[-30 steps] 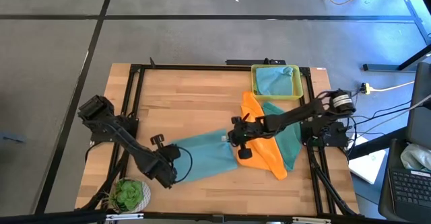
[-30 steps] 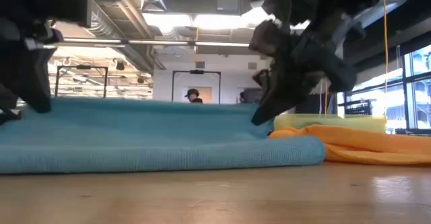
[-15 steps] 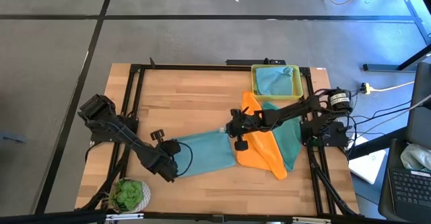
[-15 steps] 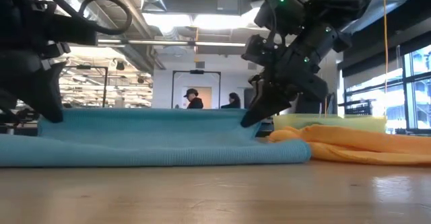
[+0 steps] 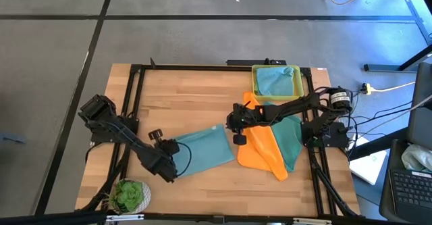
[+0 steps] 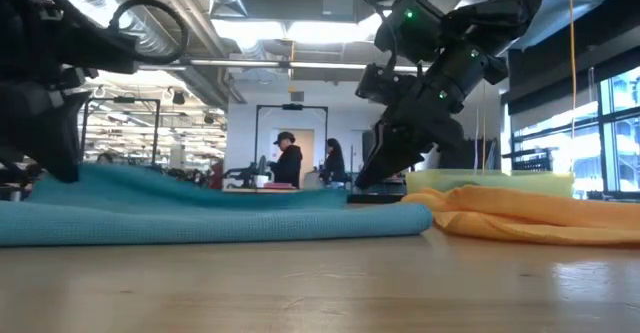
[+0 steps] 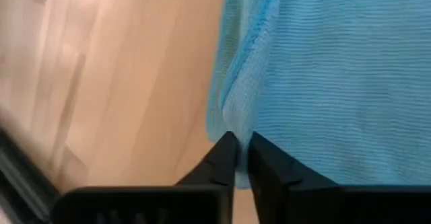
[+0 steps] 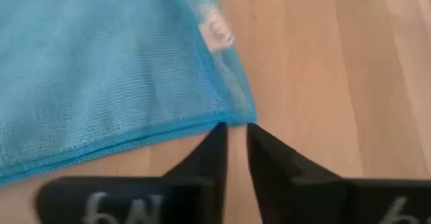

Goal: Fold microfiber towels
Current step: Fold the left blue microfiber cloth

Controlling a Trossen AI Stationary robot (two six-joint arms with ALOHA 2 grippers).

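A light blue towel [image 5: 201,151] lies folded on the table left of the middle, with a white tag [image 8: 219,32] near its far right corner. My left gripper [image 5: 172,167] is shut on its far left corner. My right gripper [image 5: 231,126] is slightly open at its far right corner. An orange towel [image 5: 260,151] and a teal towel [image 5: 289,138] lie crumpled to the right. A second light blue towel [image 5: 275,80] lies in the yellow tray [image 5: 255,83]. No lime green towel shows. My left gripper pinches the towel's far left corner [image 7: 237,120] between its two fingers, where the cloth bunches into a fold of several layers. The fingers slant down at it, and the corner is raised slightly off the table [image 6: 70,173]. My right gripper has the towel's far right corner [image 8: 241,116] just past its fingertips, slanting down from the right. At least two layered edges show there. The towel lies flat on the table beyond it.
A potted green plant [image 5: 128,195] stands at the near left corner. The yellow tray sits at the far right. A black frame [image 5: 135,90] runs round the table. Bare wood [image 5: 189,96] lies at the far left. People stand in the room behind [image 6: 288,158].
My right gripper has gone toward the table's far edge and a little left, drawing the towel's right end with it. The towel, stretched long and raised between the grippers, now lies shorter, squarer and lower on the table. My left gripper has barely moved.
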